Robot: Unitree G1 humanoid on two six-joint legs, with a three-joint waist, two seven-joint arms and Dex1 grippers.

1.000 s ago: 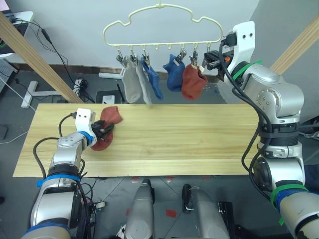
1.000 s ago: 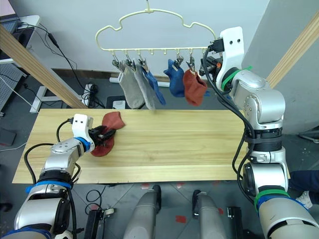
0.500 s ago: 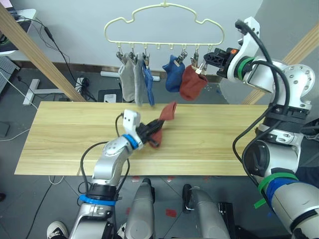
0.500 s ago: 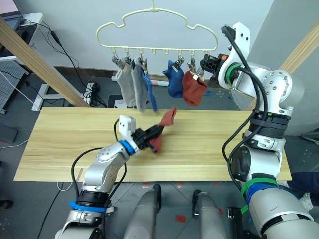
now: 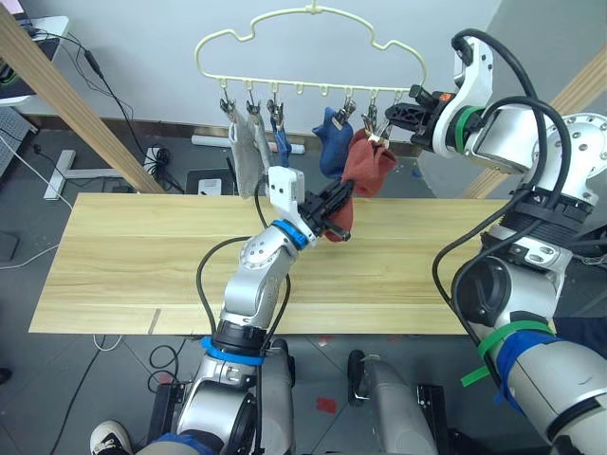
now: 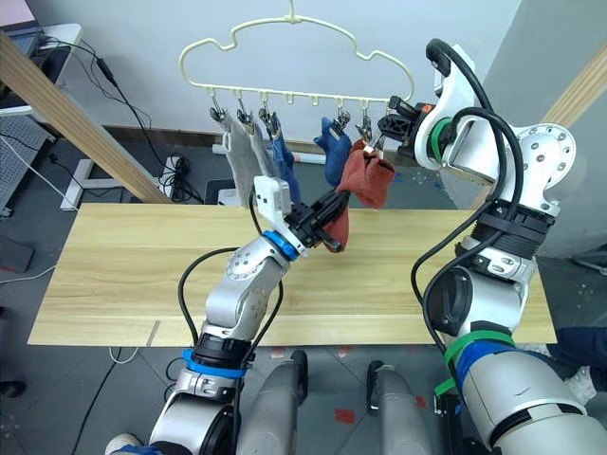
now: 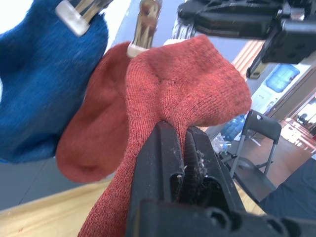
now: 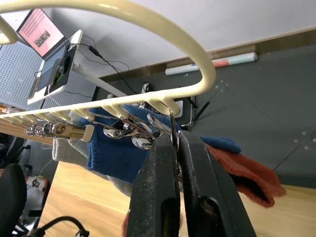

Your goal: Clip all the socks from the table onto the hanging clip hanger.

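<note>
Left gripper (image 5: 334, 205), fingers clenched on the last rust-red sock (image 6: 334, 227), lifts it off the worktop (image 5: 142, 265) to just below the clip hanger (image 5: 308, 43), beside the hung red sock (image 5: 368, 171). Right gripper (image 8: 176, 148) pinches the end clip (presumably squeezing it open to take the cuff).

A lab or office workroom: grey floor with loose cables (image 5: 114, 104), a monitor (image 8: 42, 33) on a desk, an office chair (image 7: 249, 148).
</note>
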